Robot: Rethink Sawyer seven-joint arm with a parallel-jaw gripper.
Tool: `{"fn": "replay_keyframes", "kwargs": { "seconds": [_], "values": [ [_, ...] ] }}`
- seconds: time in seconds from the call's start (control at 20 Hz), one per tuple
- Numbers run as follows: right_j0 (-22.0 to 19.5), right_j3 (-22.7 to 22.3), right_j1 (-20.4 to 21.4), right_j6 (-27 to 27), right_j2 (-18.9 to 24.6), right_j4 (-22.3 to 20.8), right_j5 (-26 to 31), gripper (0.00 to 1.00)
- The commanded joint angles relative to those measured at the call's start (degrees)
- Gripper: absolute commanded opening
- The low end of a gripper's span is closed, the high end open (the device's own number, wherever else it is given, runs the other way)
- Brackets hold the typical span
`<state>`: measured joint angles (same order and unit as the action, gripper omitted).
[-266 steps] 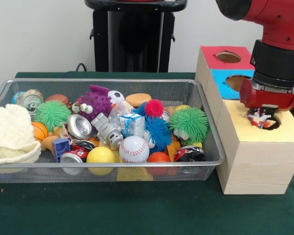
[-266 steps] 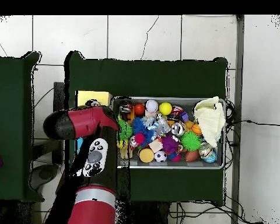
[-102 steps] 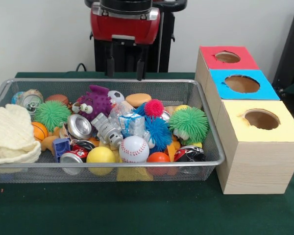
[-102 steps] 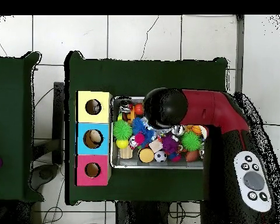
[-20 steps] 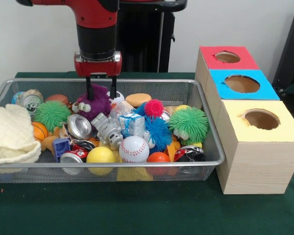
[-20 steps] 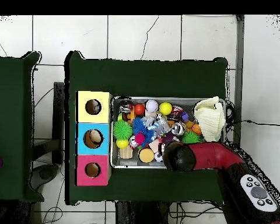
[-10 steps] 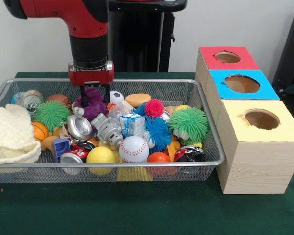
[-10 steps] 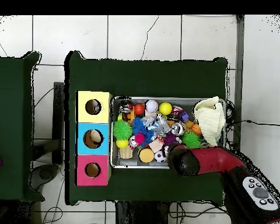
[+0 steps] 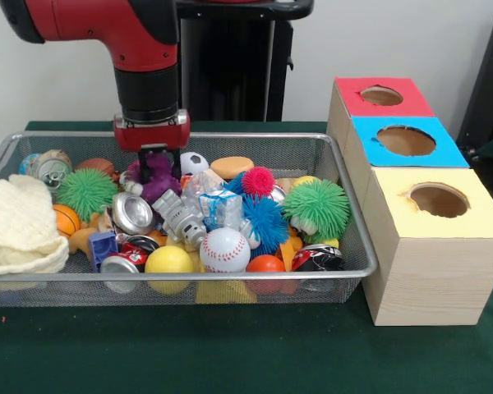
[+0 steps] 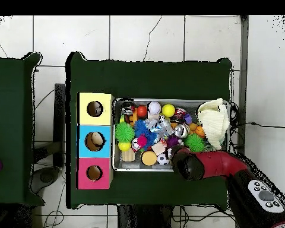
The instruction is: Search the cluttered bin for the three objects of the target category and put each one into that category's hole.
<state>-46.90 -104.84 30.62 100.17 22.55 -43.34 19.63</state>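
Gripper (image 9: 154,154) of the red arm is clenched on the purple spiky plush toy (image 9: 152,176) at the far side of the wire mesh bin (image 9: 329,176). Close around the toy lie a small soccer ball (image 9: 195,162), a crushed silver can (image 9: 132,213), a green spiky ball (image 9: 87,193) and a grey toy robot (image 9: 181,218). A cream cloth (image 9: 18,226) covers one end of the bin. The wooden box with red, blue and yellow holed tops (image 9: 411,160) stands just beside the bin on the green bench (image 9: 230,345).

A table (image 9: 230,353) covered in dark green cloth is shown. A wire mesh bin (image 9: 345,246) filled with toys is set directly on it. Just beside the bin, a wooden box (image 9: 427,279) with red, blue and yellow tops is placed.
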Motion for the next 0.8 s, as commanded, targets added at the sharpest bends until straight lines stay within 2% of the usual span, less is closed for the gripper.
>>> {"fn": "replay_keyframes", "kwargs": {
  "seconds": [0.05, 0.45, 0.55, 0.8],
  "values": [
    [-1.8, 3.0, -6.2, -7.8, 2.6, -6.2, -0.2, 0.0],
    [-1.1, 3.3, -5.6, -6.3, 2.6, -6.3, -0.1, 0.0],
    [-1.2, 2.6, -4.4, -6.6, 3.7, -5.1, 1.2, 0.0],
    [1.6, 0.4, 7.0, -9.0, 7.4, 1.3, 10.3, 0.0]
  ]
}}
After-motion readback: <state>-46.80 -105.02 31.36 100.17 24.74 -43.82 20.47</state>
